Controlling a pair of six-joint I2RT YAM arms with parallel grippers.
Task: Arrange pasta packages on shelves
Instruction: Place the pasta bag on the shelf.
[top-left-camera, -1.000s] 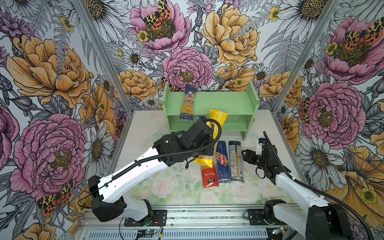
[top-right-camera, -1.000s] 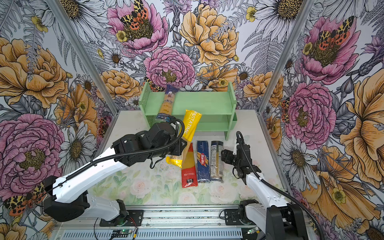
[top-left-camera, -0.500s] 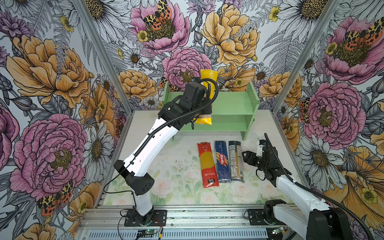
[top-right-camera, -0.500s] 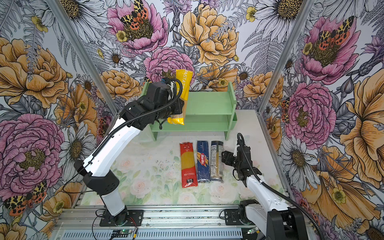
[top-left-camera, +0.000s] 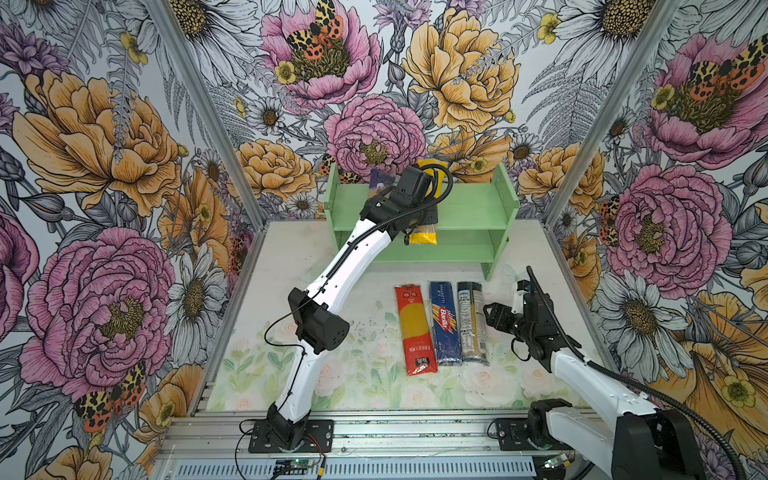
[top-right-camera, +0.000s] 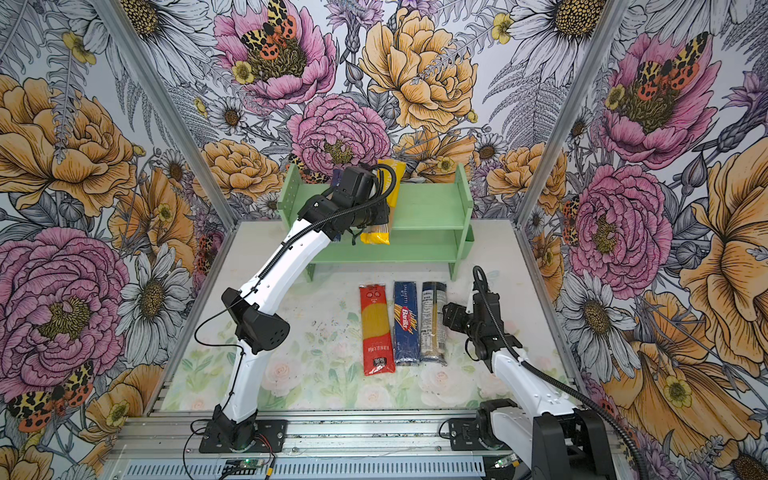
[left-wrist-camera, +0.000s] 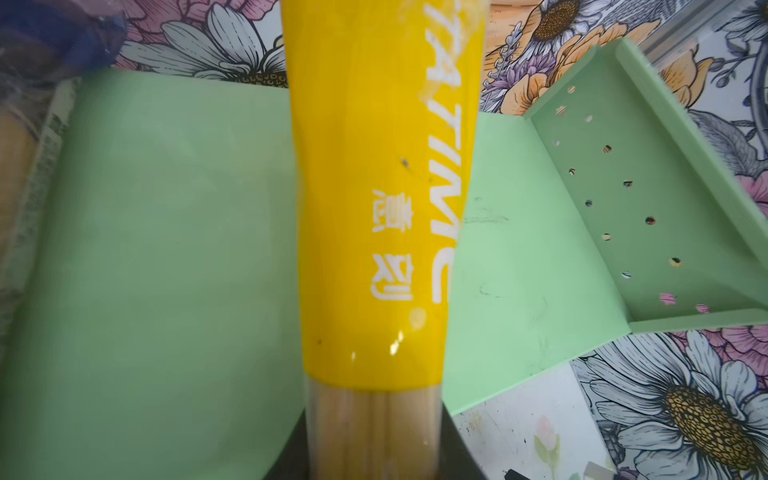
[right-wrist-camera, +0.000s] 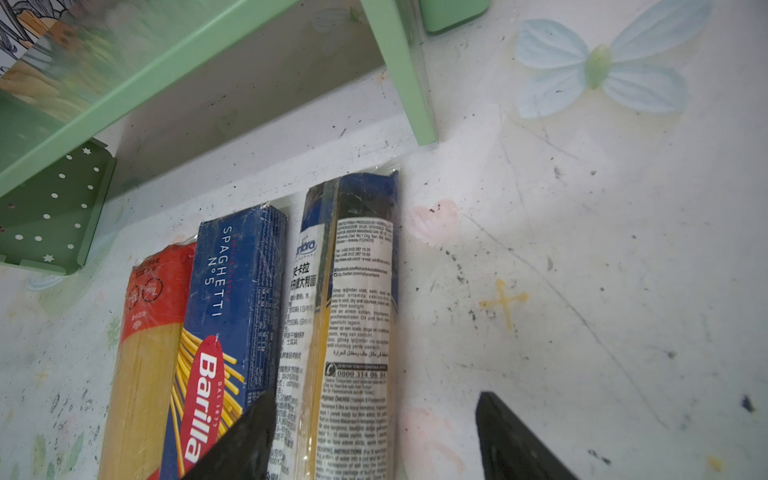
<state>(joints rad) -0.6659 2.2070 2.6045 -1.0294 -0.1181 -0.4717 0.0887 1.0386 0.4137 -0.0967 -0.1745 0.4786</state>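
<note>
Within the last second the left jaws have carried the yellow plastic spaghetti packet (top-left-camera: 423, 237) from over the desk (top-left-camera: 365, 386), beside the red plastic spaghetti packet (top-left-camera: 414, 328). They took it up above the pale green 2-tier wooden rack (top-left-camera: 469, 208) and down to its top tier. They are still clamped on the packet's near end, which juts past the front edge. Whether it already rests on the board I cannot tell (the left wrist view shows its far end tilted up off it). The blue-ended clear packet (top-left-camera: 379, 178) lies just beside it, so I judge 2 of 5 will be shelved once the grip lets go. 3 remain side by side on the desk: the red one, the dark blue Barilla packet (top-left-camera: 444, 322) and the clear white-labelled packet (top-left-camera: 471, 322). The right jaws hang open and empty by that last one, unmoved.
</note>
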